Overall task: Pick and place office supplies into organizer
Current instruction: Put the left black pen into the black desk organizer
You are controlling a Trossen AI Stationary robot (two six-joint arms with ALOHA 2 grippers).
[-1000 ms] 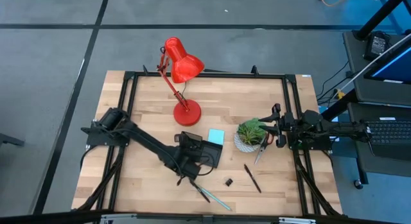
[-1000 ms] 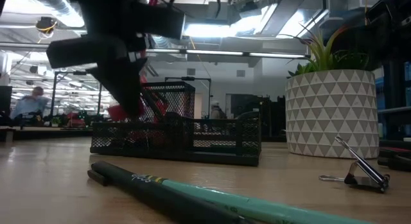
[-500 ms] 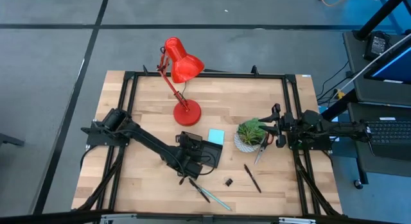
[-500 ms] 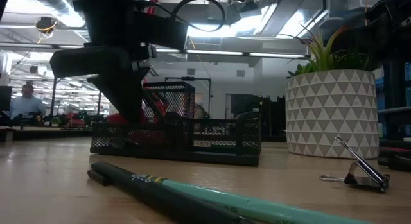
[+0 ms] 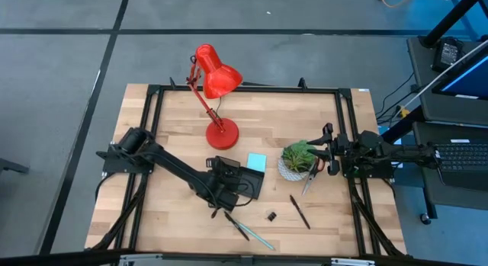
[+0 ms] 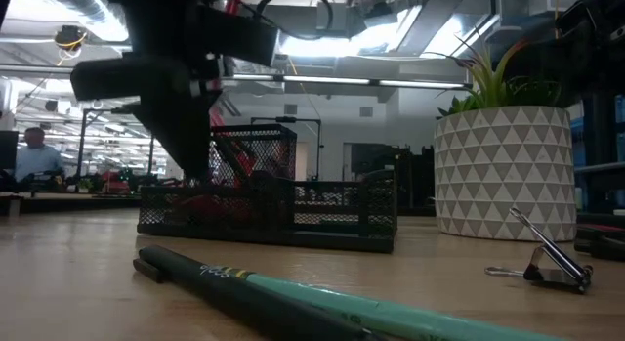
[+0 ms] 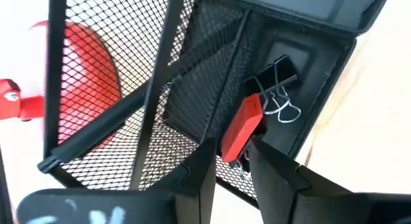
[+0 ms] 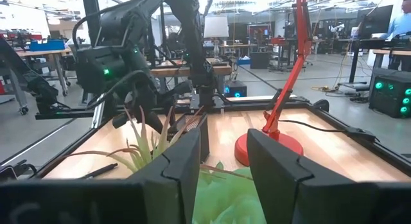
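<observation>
The black mesh organizer (image 5: 250, 184) (image 6: 293, 209) sits mid-table. My left gripper (image 5: 221, 196) (image 7: 231, 161) hangs over its near-left part, part open above a small red item (image 7: 241, 126). A black binder clip (image 7: 276, 76) lies in a tray compartment below. A light blue sticky-note pad (image 5: 256, 161) lies flat beside the organizer's far side. On the near table lie a dark and a teal pen (image 5: 244, 229) (image 6: 293, 302), another dark pen (image 5: 299, 211) and a black clip (image 5: 271, 216) (image 6: 552, 268). Red-handled scissors (image 5: 311, 174) lie by the plant pot. My right gripper (image 5: 326, 153) (image 8: 223, 161) waits open at the table's right edge. My left gripper has let go of the small red item, its two fingers apart, coming from above and slanting down into the organizer. The item lies below the fingertips in the compartment with the black binder clip. Whether it also rests on the mesh, I cannot tell.
A green plant in a white patterned pot (image 5: 296, 161) (image 6: 503, 170) stands right of the organizer, just ahead of my right gripper. A red desk lamp (image 5: 217, 106) (image 8: 276, 134) stands at the far middle. Bare wood lies at the near left and far right.
In the low view my left gripper dipped a little toward the organizer, then came back up and tipped slightly. Nothing on the table has moved.
</observation>
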